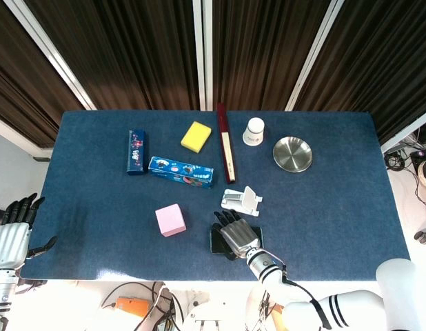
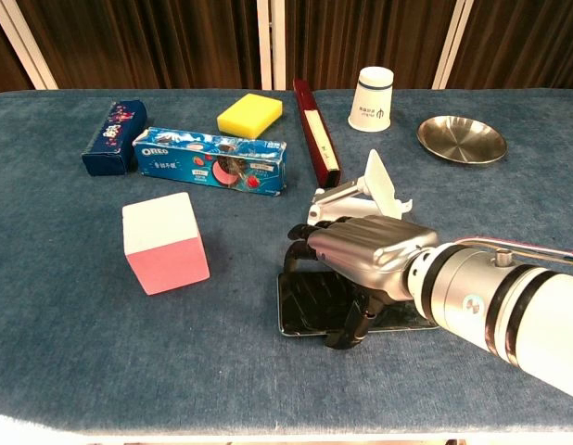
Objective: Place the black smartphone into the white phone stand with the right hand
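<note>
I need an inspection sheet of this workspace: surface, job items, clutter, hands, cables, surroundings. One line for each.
Surface: blue cloth table.
Job's things: black smartphone flat under right hand; white phone stand just behind, empty.
Clutter: pink cube, Oreo box, small blue box, yellow sponge, dark red box, white cup, steel dish.
Hands: right hand over smartphone, grasp unclear; left hand off table, open.
Cables: on floor, right.
Surroundings: dark curtains.

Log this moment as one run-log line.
phase: reaching | right hand over black smartphone, not lifted | white phone stand empty | left hand idle
</note>
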{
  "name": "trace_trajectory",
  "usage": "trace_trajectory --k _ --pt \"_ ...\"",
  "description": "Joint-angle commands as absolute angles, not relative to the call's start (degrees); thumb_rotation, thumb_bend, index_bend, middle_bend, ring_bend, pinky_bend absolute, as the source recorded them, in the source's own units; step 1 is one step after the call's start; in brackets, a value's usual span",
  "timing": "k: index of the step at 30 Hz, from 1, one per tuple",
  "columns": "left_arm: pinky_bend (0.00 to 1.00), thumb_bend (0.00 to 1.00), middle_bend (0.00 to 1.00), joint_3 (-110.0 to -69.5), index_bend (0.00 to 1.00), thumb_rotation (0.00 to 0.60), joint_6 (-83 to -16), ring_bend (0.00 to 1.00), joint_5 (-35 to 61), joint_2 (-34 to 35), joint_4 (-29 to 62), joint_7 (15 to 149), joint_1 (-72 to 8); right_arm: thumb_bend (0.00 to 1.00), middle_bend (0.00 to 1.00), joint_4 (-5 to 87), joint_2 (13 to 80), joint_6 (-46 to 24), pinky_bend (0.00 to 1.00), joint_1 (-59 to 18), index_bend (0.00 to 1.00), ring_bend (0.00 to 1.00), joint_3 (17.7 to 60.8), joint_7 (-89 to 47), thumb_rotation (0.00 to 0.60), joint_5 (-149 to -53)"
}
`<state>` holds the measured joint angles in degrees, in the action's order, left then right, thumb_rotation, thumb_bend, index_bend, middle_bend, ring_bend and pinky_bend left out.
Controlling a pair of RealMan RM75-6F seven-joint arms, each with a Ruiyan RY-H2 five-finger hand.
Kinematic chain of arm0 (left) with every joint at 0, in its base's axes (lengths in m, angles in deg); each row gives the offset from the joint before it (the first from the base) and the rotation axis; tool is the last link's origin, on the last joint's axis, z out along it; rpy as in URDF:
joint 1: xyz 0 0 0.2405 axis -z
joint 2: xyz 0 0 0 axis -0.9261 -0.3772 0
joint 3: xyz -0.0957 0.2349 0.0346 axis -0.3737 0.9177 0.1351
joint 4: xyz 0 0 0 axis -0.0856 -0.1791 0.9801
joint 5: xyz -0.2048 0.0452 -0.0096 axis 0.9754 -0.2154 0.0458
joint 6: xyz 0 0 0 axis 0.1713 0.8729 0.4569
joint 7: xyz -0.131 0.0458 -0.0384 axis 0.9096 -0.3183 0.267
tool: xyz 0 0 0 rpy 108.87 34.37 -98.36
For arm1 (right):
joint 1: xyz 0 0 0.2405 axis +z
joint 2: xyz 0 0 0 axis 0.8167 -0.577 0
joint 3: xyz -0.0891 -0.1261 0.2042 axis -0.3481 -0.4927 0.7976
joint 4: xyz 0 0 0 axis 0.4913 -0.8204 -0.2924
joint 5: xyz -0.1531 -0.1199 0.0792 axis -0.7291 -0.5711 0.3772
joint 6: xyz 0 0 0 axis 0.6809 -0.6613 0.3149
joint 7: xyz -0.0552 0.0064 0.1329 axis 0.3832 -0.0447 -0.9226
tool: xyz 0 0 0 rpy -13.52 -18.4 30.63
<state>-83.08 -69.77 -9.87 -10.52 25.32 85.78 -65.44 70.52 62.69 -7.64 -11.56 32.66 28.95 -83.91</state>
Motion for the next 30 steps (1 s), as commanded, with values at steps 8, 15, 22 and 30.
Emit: trace_trajectory --k 8,15,22,30 --pt "0.0 0.14 0.03 -83.03 0.09 0.6 -70.06 0.0 -10.07 -10.9 26.64 84.68 -65.49 0.4 0.3 68.51 58.61 -4.15 0.0 -16.66 0.53 0.1 31.07 4.78 0.6 -101.88" --pt "0.0 0.14 0.03 -82.88 0.09 0.6 -70.05 0.0 -9.99 -11.1 27.65 83.88 -65.62 0.4 0.39 63.86 57.88 -1.64 0.22 -17.85 0.55 0.27 30.49 -11.25 0.6 -111.78" --pt "0.0 0.14 0.03 -82.84 0.09 0.6 -70.17 0.0 -9.95 -11.34 28.16 83.46 -65.75 0.4 0.46 58.96 57.53 -3.81 0.51 -18.6 0.6 0.39 29.4 -21.6 0.6 -121.0" --pt "0.0 0.14 0.03 -82.93 0.09 0.6 -69.99 0.0 -10.08 -11.55 28.7 82.84 -65.49 0.4 0.46 59.55 54.68 -10.0 0.53 -20.43 0.6 0.39 29.59 -29.04 0.6 -127.03"
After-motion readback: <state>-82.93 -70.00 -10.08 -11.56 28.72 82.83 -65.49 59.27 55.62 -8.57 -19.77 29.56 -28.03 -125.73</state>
